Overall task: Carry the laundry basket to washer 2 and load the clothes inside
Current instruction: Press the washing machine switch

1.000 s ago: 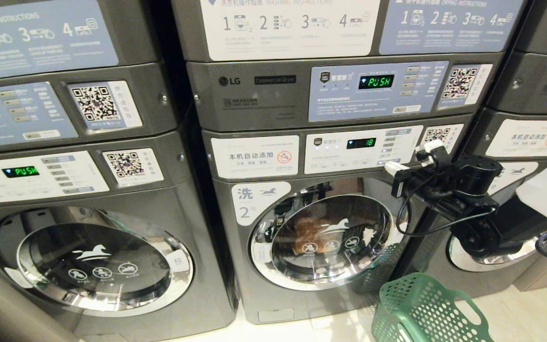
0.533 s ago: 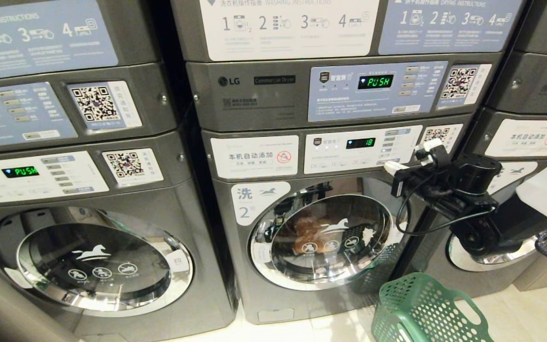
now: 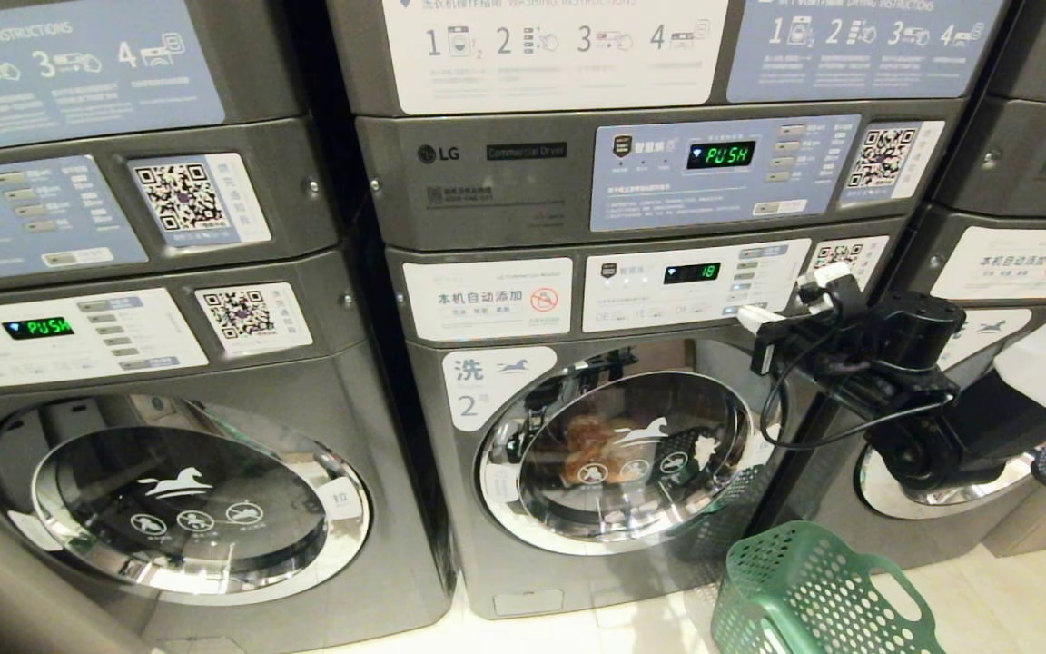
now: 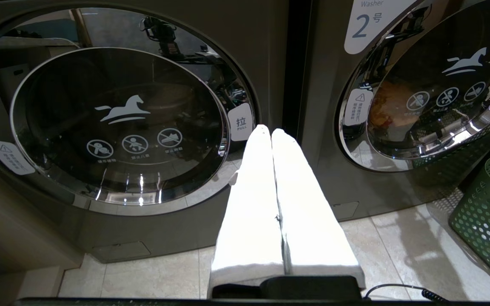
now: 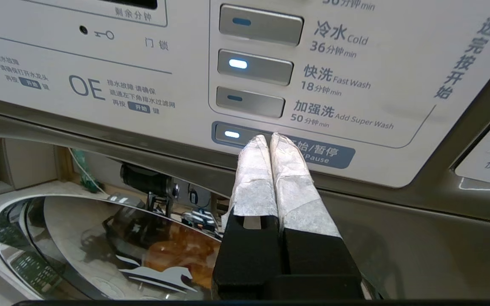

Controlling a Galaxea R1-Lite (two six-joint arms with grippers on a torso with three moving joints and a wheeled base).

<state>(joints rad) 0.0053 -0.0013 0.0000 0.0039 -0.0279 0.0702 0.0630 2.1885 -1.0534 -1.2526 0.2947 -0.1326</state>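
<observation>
Right gripper (image 5: pixel 269 138): fingers pressed together, tips at washer 2 (image 3: pixel 596 436) start/pause button (image 5: pixel 283 146).
Left gripper (image 4: pixel 267 131): fingers pressed together, empty.
Laundry basket (image 3: pixel 804 590): floor, washer's 5 o'clock.
Clothes (image 3: pixel 588 445): behind shut door.

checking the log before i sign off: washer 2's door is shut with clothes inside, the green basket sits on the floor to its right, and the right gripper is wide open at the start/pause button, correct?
One thing is wrong: the right gripper is shut, not wide open; the right wrist view shows its wrapped fingers pressed together at the start/pause button. The rest stands: washer 2 has its door closed on the clothes, with the laundry basket on the floor to its right.
</observation>
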